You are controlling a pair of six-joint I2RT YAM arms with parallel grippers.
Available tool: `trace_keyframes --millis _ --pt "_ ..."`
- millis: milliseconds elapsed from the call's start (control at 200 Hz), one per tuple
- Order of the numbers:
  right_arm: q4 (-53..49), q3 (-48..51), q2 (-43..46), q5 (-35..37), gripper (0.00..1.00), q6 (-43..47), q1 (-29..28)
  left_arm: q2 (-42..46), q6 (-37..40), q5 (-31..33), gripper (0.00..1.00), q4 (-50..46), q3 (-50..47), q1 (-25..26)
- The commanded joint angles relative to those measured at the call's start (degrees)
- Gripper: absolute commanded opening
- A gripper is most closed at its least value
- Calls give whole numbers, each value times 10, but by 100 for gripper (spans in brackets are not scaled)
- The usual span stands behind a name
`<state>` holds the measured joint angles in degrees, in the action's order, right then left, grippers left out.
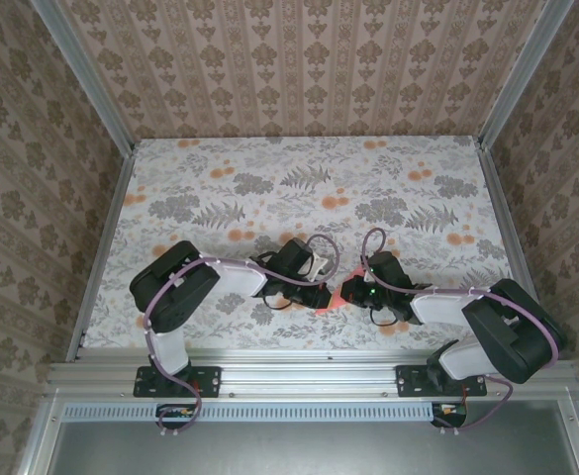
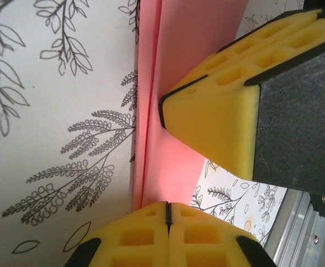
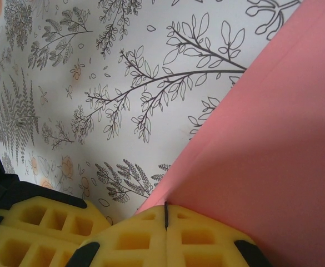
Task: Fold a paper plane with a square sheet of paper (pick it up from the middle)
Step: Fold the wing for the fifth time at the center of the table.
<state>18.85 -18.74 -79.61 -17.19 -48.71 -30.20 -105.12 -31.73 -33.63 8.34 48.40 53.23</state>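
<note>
The salmon-pink sheet of paper point(image 1: 333, 301) is folded into a narrow piece with lengthwise creases and lies low over the table near its front edge, between both grippers. My left gripper point(image 1: 319, 294) point(image 2: 168, 214) is shut, its yellow fingertips closed on one end of the paper point(image 2: 179, 67). From the other side, my right gripper point(image 1: 347, 291) point(image 3: 166, 212) is shut where a crease of the paper point(image 3: 262, 139) runs into its seam. The two grippers' fingertips nearly touch. The right fingers point(image 2: 218, 105) reach in over the paper in the left wrist view.
The table point(image 1: 299, 188) wears a white cloth with grey leaves and orange flower prints. Patterned walls stand on three sides, with metal rails along the edges. An aluminium rail point(image 1: 309, 374) with the arm bases runs just in front of the grippers.
</note>
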Motion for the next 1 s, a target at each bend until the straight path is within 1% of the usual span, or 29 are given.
trace_keyframes --millis 0,130,265,280,360,515,640,725,900,995 --pt "-71 4 -7 -4 1 12 0 -18 20 9 0 -13 -7 7" --pt "-70 6 -6 3 2 15 3 -21 46 40 0 -47 -17 11" --pt "-69 11 -5 10 3 18 15 -30 72 86 0 -92 -24 19" --pt "-71 12 12 12 3 18 17 -31 74 90 0 -96 -25 21" --pt "-87 14 32 25 6 22 33 -32 84 112 0 -114 -33 26" --pt "-125 1 47 16 7 47 83 -30 86 116 0 -114 -53 33" --pt "-134 -10 51 11 7 63 120 -26 86 116 0 -108 -65 36" --pt "-135 -15 54 -10 7 70 144 -22 83 115 0 -100 -70 36" --pt "-175 -44 104 -68 8 82 144 -21 81 109 0 -99 -62 37" --pt "-215 -61 145 -72 8 89 141 -23 79 105 0 -96 -57 37"
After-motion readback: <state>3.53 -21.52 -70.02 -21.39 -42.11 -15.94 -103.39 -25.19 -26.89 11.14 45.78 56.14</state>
